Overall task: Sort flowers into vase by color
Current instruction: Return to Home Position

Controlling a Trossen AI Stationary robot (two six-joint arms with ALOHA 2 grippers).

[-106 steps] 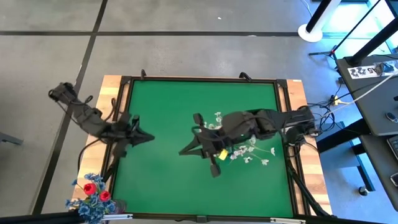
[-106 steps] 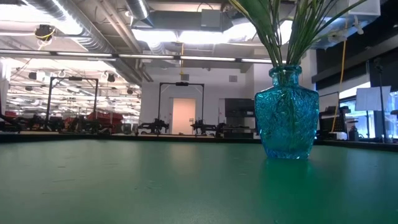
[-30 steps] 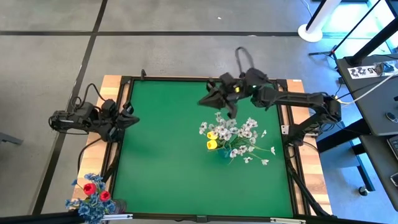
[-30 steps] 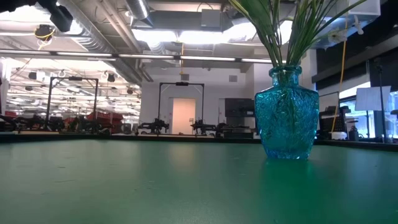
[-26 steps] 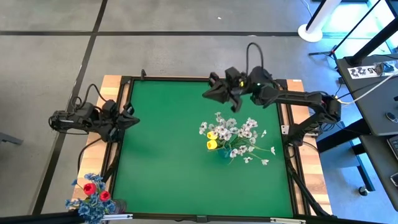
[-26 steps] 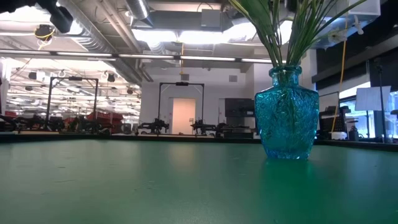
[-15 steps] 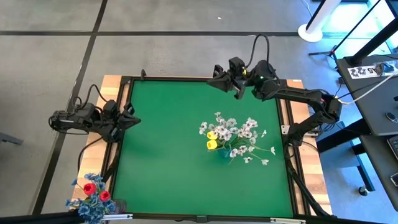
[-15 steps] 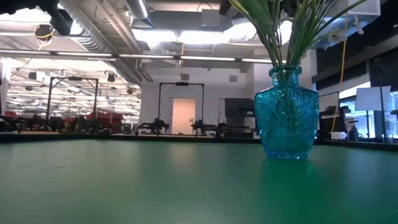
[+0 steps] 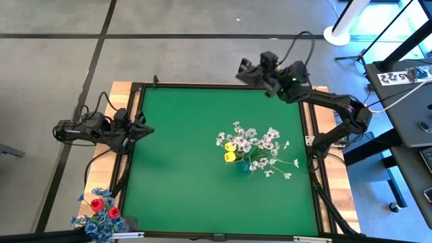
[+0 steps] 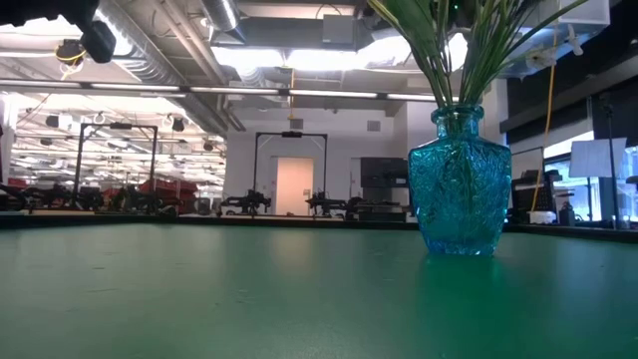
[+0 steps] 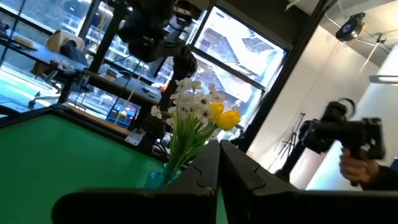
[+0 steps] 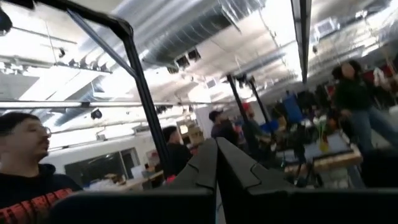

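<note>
One teal vase (image 10: pixel 460 189) holds two yellow tulips (image 11: pixel 229 118); left gripper (image 11: pixel 218 152), right gripper (image 12: pixel 216 149): jaws closed, empty.

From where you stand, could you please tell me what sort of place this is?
Probably a large robotics lab or workshop: exposed ceiling ducts run overhead, what look like more arm rigs stand across the hall, and people are gathered beyond the green table.

We've got yellow tulips (image 9: pixel 230 151) and white sprays (image 9: pixel 266 142) upright in the teal glass vase (image 10: pixel 461 184), right of table centre. Red tulips (image 9: pixel 98 204) and blue blossoms (image 9: pixel 94 226) are bunched together at the left corner, off the green mat (image 9: pixel 175 148).
</note>
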